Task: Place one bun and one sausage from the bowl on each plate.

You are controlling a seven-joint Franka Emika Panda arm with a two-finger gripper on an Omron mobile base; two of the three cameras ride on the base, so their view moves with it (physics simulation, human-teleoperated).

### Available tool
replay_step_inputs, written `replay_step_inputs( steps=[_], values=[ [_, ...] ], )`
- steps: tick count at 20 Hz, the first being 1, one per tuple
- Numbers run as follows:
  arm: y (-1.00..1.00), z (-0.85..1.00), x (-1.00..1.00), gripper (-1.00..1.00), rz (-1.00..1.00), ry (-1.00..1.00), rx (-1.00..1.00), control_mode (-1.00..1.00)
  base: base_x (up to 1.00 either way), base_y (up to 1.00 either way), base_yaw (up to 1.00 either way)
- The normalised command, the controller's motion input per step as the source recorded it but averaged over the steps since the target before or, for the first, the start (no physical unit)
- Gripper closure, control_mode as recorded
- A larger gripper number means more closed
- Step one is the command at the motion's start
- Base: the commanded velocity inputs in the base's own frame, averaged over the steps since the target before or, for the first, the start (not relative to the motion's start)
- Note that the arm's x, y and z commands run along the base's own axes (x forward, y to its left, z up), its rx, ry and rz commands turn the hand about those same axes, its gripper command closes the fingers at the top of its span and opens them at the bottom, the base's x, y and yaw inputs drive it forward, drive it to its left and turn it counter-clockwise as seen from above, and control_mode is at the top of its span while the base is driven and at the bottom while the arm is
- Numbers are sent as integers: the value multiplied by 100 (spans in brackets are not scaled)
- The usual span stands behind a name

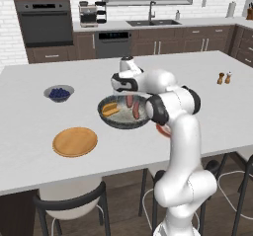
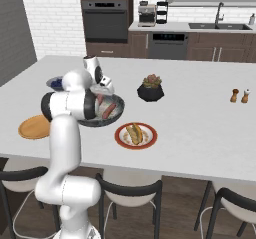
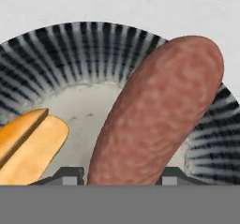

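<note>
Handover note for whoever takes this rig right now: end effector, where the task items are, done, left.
End effector: above the dark grey bowl, fingers on either side of a sausage; it looks gripped and lifted.
Bowl holds a second sausage and a bun.
Red-rimmed plate: has a bun; whether a sausage is with it is too small to tell.
Wooden plate: nothing on it.
Left: bun and sausage onto the wooden plate; check the red-rimmed plate for its sausage.

Bowl (image 1: 114,122) rim is below the gripper (image 3: 119,176); a bun (image 3: 29,148) lies in the bowl; bare bench (image 1: 197,106) beyond
</note>
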Motion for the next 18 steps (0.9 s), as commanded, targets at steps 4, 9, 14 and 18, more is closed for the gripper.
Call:
replay_step_inputs(
  steps=[4,9,14,18],
  values=[
    [-7,70,-100,100,2,1,0,-100,0,0,0],
    [7,55,-100,100,11,13,0,-100,0,0,0],
    [-33,37,-84,100,16,18,-3,-100,0,0,0],
    [-100,34,-33,100,32,22,-17,-100,0,0,0]
  ],
)
